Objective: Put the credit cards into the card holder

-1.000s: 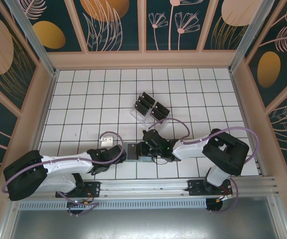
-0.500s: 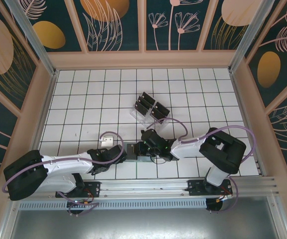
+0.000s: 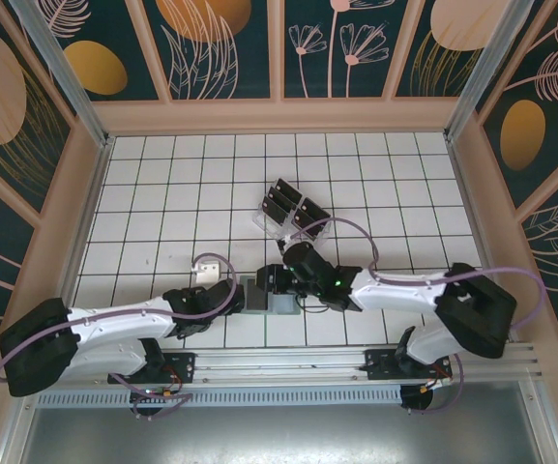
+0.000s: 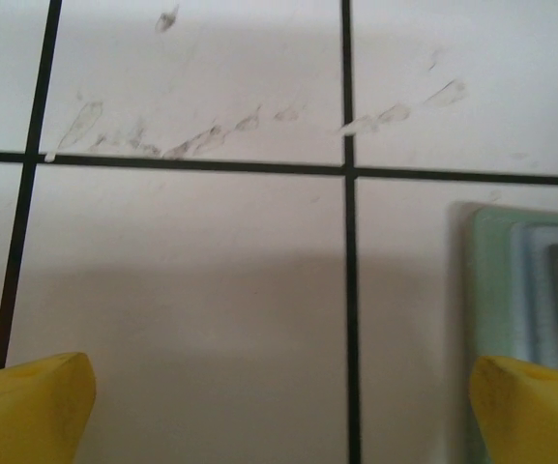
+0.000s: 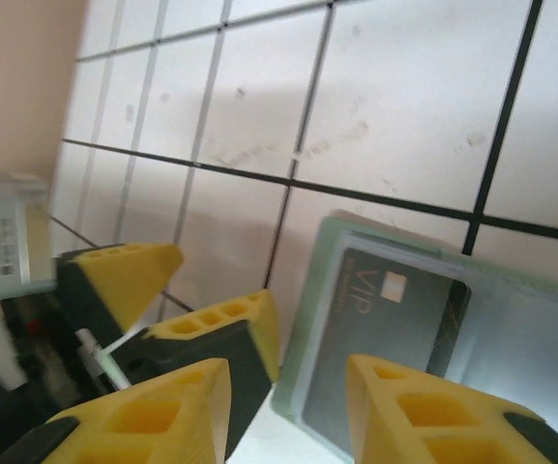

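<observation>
We find our right gripper [image 5: 288, 387], jaws parted and empty, directly over the thin black credit card [image 5: 385, 329] lying on the flat sage-green card holder [image 5: 511, 290], with the left gripper [image 4: 283, 401] agape beside it.

Sage-green card holder [image 5: 540, 329] lies flat on the tiles [image 5: 259, 106]; a black VIP-marked credit card [image 5: 385, 338] rests in it.
</observation>
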Controlling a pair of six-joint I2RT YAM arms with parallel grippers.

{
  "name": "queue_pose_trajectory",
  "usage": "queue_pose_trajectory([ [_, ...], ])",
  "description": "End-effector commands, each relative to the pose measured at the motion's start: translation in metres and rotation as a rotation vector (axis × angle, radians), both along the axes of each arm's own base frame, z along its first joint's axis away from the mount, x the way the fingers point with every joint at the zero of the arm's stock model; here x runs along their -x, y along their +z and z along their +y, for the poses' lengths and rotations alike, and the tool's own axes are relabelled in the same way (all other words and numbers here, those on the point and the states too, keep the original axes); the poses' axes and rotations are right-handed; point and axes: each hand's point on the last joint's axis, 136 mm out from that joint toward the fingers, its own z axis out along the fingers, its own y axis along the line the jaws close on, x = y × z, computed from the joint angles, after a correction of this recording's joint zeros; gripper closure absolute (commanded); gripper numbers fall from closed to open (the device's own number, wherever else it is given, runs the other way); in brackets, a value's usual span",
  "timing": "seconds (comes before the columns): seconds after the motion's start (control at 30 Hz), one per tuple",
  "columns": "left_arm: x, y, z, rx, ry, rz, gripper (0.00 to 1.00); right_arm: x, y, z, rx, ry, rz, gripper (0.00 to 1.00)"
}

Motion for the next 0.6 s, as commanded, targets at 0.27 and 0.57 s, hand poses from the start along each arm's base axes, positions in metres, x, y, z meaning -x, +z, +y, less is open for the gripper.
queue_pose_trajectory([
  [0.27, -0.015, 0.051, -0.046, 0.227, -0.086, -0.118, 0.01, -0.001, -0.023, -0.104, 0.122, -0.228, -0.035, 0.48],
  [0.57, -0.021, 0.054, -0.078, 0.316, -0.153, -0.120, 0.01, 0.004, -0.042, -0.106, 0.130, -0.204, -0.025, 0.44],
])
